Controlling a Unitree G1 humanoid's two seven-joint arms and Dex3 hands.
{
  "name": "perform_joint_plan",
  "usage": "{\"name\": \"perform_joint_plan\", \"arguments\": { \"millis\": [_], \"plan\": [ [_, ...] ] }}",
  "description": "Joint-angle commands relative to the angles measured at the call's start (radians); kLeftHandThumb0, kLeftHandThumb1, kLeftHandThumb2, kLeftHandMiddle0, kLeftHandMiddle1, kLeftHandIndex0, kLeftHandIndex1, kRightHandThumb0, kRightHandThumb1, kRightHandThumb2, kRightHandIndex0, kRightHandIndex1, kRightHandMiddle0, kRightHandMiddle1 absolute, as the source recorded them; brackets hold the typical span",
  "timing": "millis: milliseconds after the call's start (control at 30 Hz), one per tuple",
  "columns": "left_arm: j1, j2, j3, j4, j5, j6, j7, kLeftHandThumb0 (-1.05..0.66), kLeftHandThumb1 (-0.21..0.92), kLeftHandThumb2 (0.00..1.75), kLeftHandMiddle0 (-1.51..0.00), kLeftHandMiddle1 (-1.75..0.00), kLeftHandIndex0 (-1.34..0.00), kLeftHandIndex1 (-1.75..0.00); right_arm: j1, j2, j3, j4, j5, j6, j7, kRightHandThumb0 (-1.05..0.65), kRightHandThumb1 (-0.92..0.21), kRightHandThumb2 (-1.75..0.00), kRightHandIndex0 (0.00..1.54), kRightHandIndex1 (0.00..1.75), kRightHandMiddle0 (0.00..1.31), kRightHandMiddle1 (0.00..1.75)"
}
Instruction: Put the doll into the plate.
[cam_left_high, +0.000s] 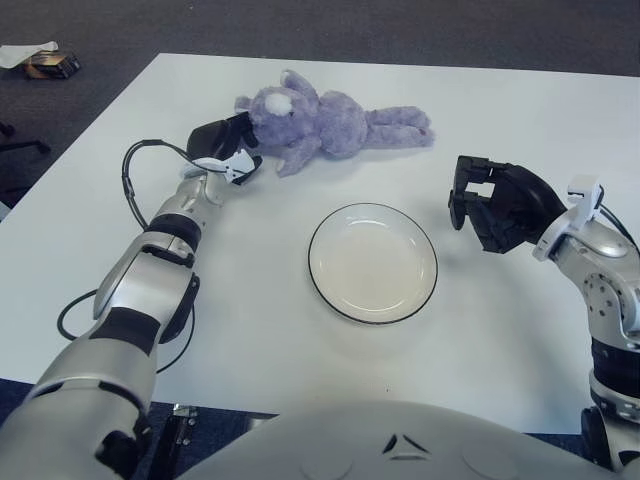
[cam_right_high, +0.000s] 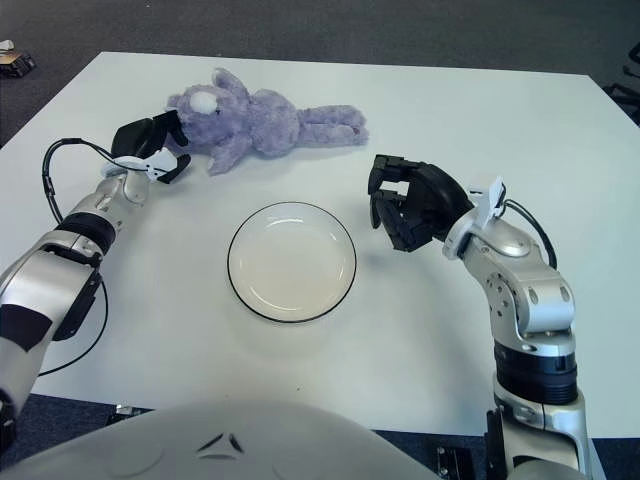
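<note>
The doll (cam_left_high: 330, 125) — a purple plush animal — lay stretched across the far part of the white table (cam_left_high: 520, 90), head toward the robot's left and legs trailing right, well clear of the plate (cam_left_high: 372, 263). The left hand (cam_left_high: 226, 151) gripped it at the head; the dark fingers closed against the plush, though the head hid where they met on the far side. The plate, white with a dark rim, sat empty nearer the robot. To its right the right hand (cam_left_high: 492, 205) showed with its fingers curled and holding nothing — it was held clear of the table. A black cable (cam_left_high: 130, 180) looped beside the left forearm.
</note>
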Motion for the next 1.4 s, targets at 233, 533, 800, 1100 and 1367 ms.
{"name": "perform_joint_plan", "arguments": {
  "millis": [233, 533, 800, 1100, 1367],
  "plan": [
    [0.076, 0.004, 0.028, -0.16, -0.028, -0.079, -0.038, -0.55, 0.16, 1.5, -1.41, -1.75, -0.75, -1.75, -0.135, 0.023, 0.029, 0.071, -0.071, -0.023, -0.075, -0.01, -0.04, -1.6, 0.82, 1.75, 0.63, 1.64],
    [0.094, 0.01, 0.046, -0.189, -0.05, -0.119, -0.101, -0.54, 0.18, 1.49, -1.43, -1.75, -0.74, -1.75, -0.217, 0.051, 0.087, 0.131, -0.191, -0.096, -0.156, -0.01, -0.07, -1.6, 0.8, 1.75, 0.58, 1.71],
    [0.1, 0.008, 0.06, -0.204, -0.057, -0.138, -0.135, -0.53, 0.2, 1.47, -1.42, -1.75, -0.72, -1.75, -0.266, 0.053, 0.16, 0.224, -0.352, -0.283, -0.196, -0.01, -0.08, -1.58, 0.78, 1.75, 0.58, 1.69],
    [0.111, -0.004, 0.068, -0.204, -0.062, -0.169, -0.133, -0.53, 0.21, 1.45, -1.43, -1.75, -0.7, -1.75, -0.387, 0.063, 0.303, 0.326, -0.622, -0.422, -0.304, -0.01, -0.17, -1.48, 0.72, 1.75, 0.52, 1.68],
    [0.123, -0.012, 0.071, -0.213, -0.059, -0.192, -0.124, -0.52, 0.23, 1.43, -1.43, -1.75, -0.69, -1.75, -0.448, 0.06, 0.326, 0.491, -0.689, -0.562, -0.301, -0.01, -0.21, -1.43, 0.71, 1.75, 0.49, 1.67]
  ]
}}
